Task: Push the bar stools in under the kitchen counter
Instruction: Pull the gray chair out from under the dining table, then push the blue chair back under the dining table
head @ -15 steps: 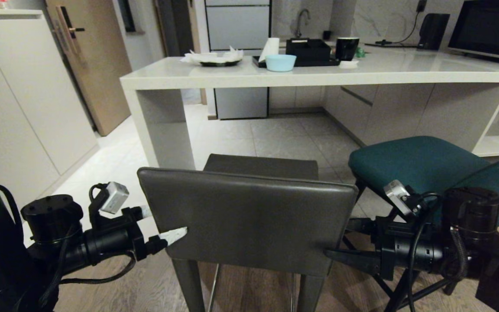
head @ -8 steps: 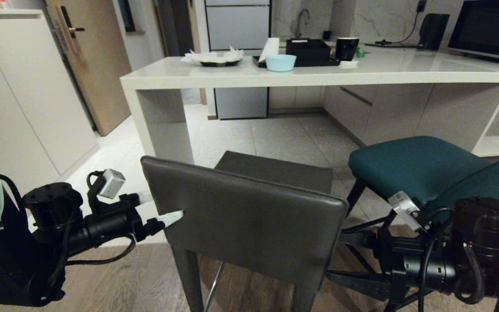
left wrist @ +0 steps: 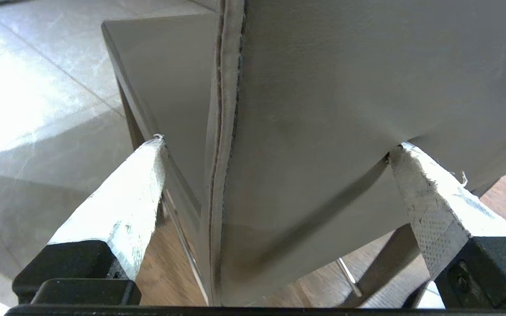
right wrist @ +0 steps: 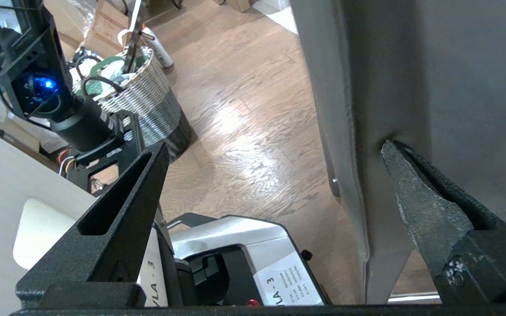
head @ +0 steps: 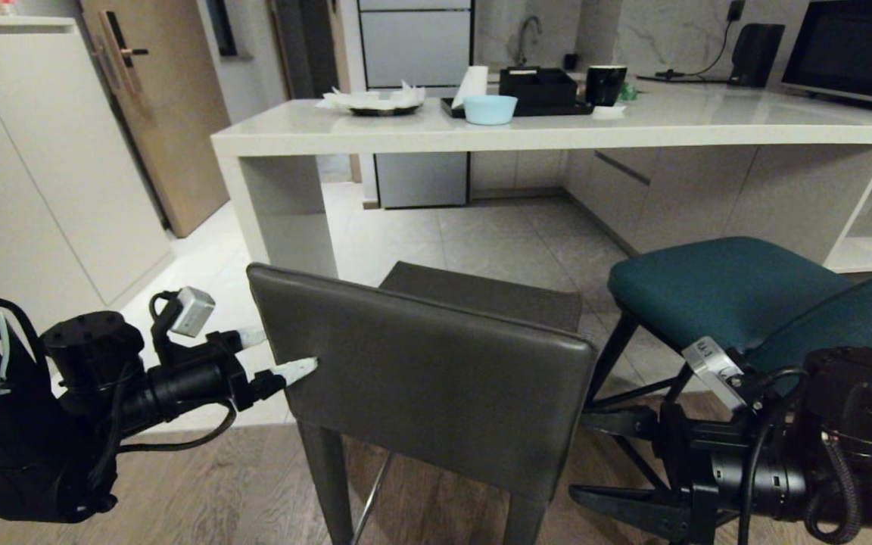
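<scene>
Head view: blue bowl (head: pixel 490 109), contents perhaps hidden.

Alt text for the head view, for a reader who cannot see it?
A dark grey stool stands skewed before the cream kitchen counter, both open grippers straddling its backrest edges: left gripper, right gripper. A teal stool stands to its right, not under the counter.

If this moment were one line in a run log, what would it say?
step: pushing grey stool toward counter | left end effector: open, straddling backrest edge | right end effector: open, at other edge | teal stool: untouched
</scene>
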`<state>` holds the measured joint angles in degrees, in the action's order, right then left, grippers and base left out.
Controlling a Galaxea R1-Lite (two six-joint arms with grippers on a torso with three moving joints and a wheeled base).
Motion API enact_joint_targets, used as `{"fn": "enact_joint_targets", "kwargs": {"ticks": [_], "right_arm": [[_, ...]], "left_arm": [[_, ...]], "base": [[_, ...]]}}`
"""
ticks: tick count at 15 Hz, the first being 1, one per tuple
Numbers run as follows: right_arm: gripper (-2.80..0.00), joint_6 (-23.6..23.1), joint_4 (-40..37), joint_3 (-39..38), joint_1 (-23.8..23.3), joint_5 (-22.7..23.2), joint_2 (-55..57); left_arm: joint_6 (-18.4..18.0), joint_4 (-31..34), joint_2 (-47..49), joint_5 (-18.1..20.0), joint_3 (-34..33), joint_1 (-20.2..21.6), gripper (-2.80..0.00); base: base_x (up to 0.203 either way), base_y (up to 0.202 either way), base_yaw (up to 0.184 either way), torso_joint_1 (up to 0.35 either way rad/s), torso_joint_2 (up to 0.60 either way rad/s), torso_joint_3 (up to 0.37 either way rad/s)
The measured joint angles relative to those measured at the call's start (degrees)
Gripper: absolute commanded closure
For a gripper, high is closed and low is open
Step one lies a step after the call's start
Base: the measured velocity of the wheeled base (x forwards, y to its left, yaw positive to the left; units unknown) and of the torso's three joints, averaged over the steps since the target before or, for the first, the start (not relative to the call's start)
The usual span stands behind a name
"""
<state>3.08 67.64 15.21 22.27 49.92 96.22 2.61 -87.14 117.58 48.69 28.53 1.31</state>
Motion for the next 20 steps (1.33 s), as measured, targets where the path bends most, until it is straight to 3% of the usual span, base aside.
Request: {"fn": "enact_joint_targets", "kwargs": {"ticks": [3, 10, 14, 17, 20], "right_arm": [[-2.8, -0.02, 0.16, -0.56, -0.86, -0.09, -0.46], [-2.8, -0.28, -0.11, -2.19, -7.29, -1.95, -5.56], [-2.8, -0.58, -0.17, -1.13, -12.72, -11.24, -11.22], [-2.8, -0.99, -1.04, 0.95, -17.23, -22.04, -16.12], [-2.8, -2.35, -5.47, 3.76, -19.45, -38.75, -19.82]], "left_arm": [[-0.22, -0.37, -1.54, -0.03, -4.83, 0.51, -2.8], [0.73, -0.09, -9.56, 1.69, -12.86, 6.71, -2.8], [9.55, -0.07, -18.78, -0.86, -13.47, 6.35, -2.8], [10.84, -0.03, -24.7, -15.34, -13.41, 4.25, -2.8], [4.14, 4.44, -28.81, -34.38, -12.49, 1.5, -2.8]], "base": [[0.0, 0.0, 0.0, 0.0, 0.0, 0.0], [0.0, 0.0, 0.0, 0.0, 0.0, 0.0], [0.0, 0.0, 0.0, 0.0, 0.0, 0.0], [0.0, 0.0, 0.0, 0.0, 0.0, 0.0], [0.0, 0.0, 0.0, 0.0, 0.0, 0.0]]}}
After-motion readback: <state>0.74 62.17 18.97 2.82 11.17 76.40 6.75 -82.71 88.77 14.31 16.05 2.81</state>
